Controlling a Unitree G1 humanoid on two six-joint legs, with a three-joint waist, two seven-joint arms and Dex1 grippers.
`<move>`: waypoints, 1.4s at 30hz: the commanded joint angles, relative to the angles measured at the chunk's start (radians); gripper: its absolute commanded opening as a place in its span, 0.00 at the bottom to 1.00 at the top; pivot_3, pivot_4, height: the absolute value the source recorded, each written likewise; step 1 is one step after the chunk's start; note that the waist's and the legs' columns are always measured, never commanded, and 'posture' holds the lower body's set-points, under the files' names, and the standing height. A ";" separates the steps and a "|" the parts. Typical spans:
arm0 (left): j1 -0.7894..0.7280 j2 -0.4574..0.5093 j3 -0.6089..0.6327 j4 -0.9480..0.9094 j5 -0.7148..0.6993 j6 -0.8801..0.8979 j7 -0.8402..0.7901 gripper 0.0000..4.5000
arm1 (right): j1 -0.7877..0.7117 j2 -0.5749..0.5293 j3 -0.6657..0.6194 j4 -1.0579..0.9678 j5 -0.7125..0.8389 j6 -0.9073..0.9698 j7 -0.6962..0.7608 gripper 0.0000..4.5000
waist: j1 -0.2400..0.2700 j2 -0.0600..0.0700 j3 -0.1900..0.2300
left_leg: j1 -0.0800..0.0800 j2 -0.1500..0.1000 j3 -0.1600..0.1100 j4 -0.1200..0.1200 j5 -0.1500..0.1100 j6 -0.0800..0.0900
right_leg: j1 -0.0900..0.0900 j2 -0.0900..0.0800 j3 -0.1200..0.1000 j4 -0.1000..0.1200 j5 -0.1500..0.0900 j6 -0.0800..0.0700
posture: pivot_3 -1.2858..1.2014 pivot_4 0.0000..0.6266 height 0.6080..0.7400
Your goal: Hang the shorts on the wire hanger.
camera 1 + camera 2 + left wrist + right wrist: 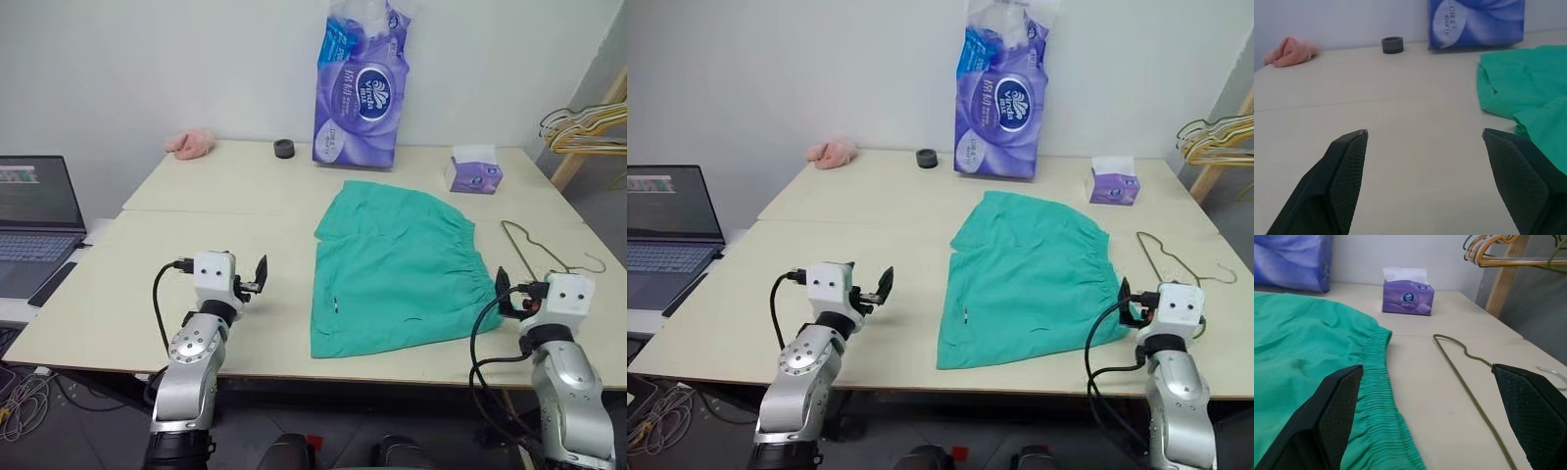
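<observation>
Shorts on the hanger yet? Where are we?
Nothing looks done. The shorts lie flat on the table, and the wire hanger lies beside their waistband, apart from them. Nothing is in hand: the left gripper hovers open over bare table, and the right gripper is open, facing the waistband and hanger. Left: grasp both and thread the shorts onto the hanger.

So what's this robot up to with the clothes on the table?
Nothing is being handled yet. The teal shorts lie flat on the table, and the wire hanger lies on the table beside their waistband, on the robot's right. The left gripper and right gripper both hover open near the table's front edge, holding nothing.
</observation>
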State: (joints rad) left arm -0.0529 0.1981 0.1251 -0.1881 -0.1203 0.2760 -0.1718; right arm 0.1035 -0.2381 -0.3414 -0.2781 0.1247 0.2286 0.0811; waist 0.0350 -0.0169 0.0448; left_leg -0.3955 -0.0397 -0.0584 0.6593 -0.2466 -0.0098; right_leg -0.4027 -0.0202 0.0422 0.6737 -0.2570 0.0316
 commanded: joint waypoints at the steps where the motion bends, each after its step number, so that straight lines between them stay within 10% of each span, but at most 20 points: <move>1: 0.001 0.010 -0.012 -0.040 -0.023 -0.006 -0.038 0.88 | -0.022 -0.010 -0.010 -0.011 0.011 -0.018 0.003 0.99 | 0.001 0.000 0.000 | 0.000 0.000 0.000 0.000 0.000 0.000 | 0.000 0.000 0.000 0.000 0.000 0.000 | 0.56 0.01 1.00; 26: -0.012 0.051 -0.081 -0.042 -0.095 -0.083 -0.247 0.88 | 0.027 0.008 -0.029 -0.052 0.047 0.006 0.007 0.99 | 0.015 0.001 0.000 | 0.016 0.000 0.001 0.000 -0.005 0.003 | 0.017 -0.001 0.003 -0.002 -0.011 0.002 | 0.54 0.03 1.00; 32: -0.033 0.054 -0.091 -0.020 -0.091 -0.093 -0.268 0.88 | 0.036 0.004 -0.031 -0.051 0.037 0.009 0.000 0.99 | 0.004 -0.001 -0.001 | 0.022 0.022 0.046 0.001 -0.021 0.004 | 0.006 0.023 0.047 0.001 -0.009 0.004 | 0.54 0.03 1.00; 42: -0.043 0.059 -0.087 -0.013 -0.117 -0.088 -0.301 0.88 | 0.045 0.000 -0.020 -0.044 0.029 -0.002 0.008 0.99 | -0.037 -0.001 -0.001 | 0.032 0.021 0.044 0.002 -0.026 0.004 | 0.014 0.022 0.047 0.000 -0.013 0.006 | 0.53 0.04 1.00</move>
State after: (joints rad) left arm -0.0823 0.2492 0.0344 -0.1863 -0.2261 0.2064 -0.4692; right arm 0.1539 -0.2271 -0.3596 -0.2847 0.1571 0.2500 0.0864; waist -0.0023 -0.0176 0.0438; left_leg -0.3634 -0.0188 -0.0145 0.6610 -0.2725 -0.0057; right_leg -0.3889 0.0021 0.0889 0.6735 -0.2699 0.0378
